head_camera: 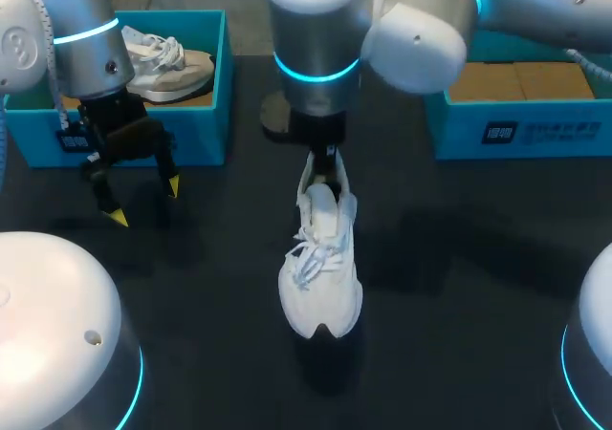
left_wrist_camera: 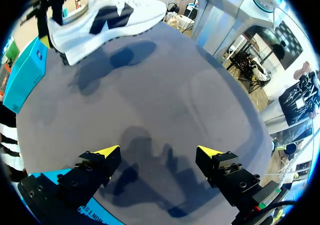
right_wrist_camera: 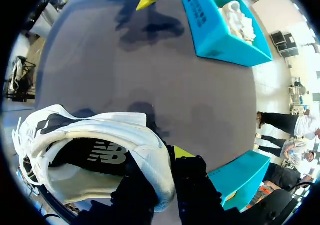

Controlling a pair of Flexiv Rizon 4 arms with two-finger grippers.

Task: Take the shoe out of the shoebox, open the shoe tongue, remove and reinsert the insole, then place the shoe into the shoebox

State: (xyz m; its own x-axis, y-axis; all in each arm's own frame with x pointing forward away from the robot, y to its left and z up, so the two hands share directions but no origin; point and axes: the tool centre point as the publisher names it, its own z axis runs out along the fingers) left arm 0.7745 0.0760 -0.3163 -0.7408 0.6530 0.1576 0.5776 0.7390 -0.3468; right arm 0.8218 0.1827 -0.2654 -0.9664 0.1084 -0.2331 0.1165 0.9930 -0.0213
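Dark grey matte table (head_camera: 478, 258), flat plain top, lit from above, soft-edged shadows (left_wrist_camera: 125, 55) lying on it in overlapping patches, surface reading lighter grey in both wrist views

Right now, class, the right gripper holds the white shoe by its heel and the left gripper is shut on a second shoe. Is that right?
No. The left gripper is open and empty, as the left wrist view shows; the second shoe lies in the left box. The right gripper does hold the white shoe by its heel.
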